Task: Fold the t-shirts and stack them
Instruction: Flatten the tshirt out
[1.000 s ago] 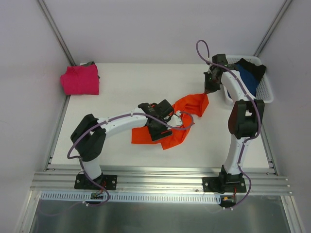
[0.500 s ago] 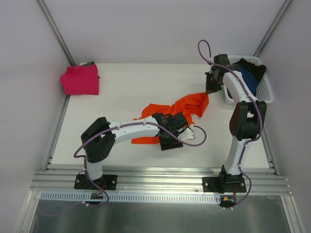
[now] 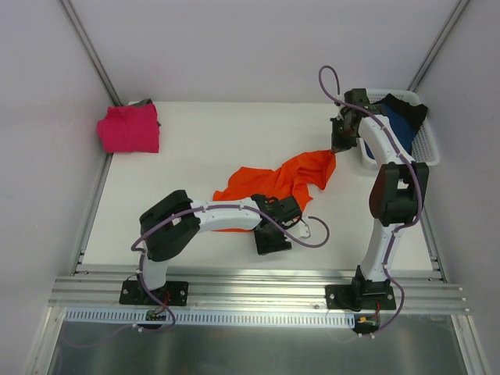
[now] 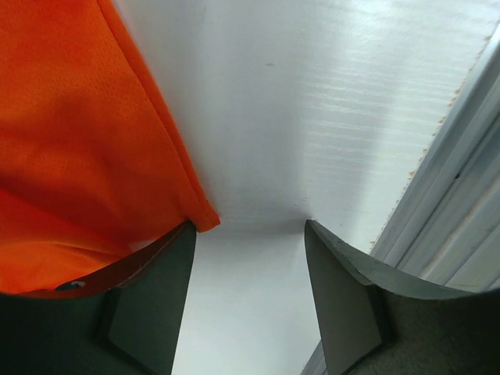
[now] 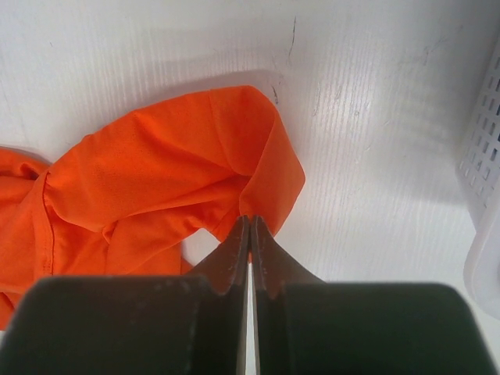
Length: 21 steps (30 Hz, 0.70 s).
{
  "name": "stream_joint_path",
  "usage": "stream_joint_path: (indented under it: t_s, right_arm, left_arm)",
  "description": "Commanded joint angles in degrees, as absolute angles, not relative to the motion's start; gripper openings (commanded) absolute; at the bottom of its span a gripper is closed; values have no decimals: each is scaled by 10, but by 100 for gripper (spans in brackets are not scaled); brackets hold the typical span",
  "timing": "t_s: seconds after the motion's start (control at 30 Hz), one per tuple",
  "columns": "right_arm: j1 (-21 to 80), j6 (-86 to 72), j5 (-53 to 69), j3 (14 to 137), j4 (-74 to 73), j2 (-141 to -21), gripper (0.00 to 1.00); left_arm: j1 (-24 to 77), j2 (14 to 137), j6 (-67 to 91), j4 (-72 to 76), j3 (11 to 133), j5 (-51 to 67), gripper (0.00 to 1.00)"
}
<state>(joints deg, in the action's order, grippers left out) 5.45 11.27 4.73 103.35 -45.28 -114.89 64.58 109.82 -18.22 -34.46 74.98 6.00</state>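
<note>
The bright orange t-shirt (image 3: pixel 273 181) lies crumpled across the middle of the table. My right gripper (image 3: pixel 336 147) is shut on its far right corner (image 5: pixel 266 176) and holds it up. My left gripper (image 3: pixel 269 242) is open near the table's front edge, with nothing between its jaws; the orange hem (image 4: pixel 94 156) lies against its left finger. The magenta-pink t-shirt (image 3: pixel 129 129) sits folded at the far left corner. The dark blue t-shirt (image 3: pixel 400 125) and the black t-shirt (image 3: pixel 406 105) lie in the basket.
The white mesh basket (image 3: pixel 426 152) stands at the far right, close behind my right arm; its wall shows in the right wrist view (image 5: pixel 484 195). The table's metal front rail (image 4: pixel 461 203) runs close to my left gripper.
My left gripper has stayed open and moved toward the front edge. The shirt lies much as before. My right gripper has stayed put, holding its corner.
</note>
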Motion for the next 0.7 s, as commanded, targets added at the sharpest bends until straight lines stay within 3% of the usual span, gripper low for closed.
stream_joint_path:
  t_s: [0.0,0.67]
  right_arm:
    - [51,118,44,1036,-454,-1127,1]
    - [54,116,37,1026,-459,-1117,1]
  left_arm:
    - [650,1102,-167,-318,733,82,57]
    - [640,1109,-200,-308,811,3,54]
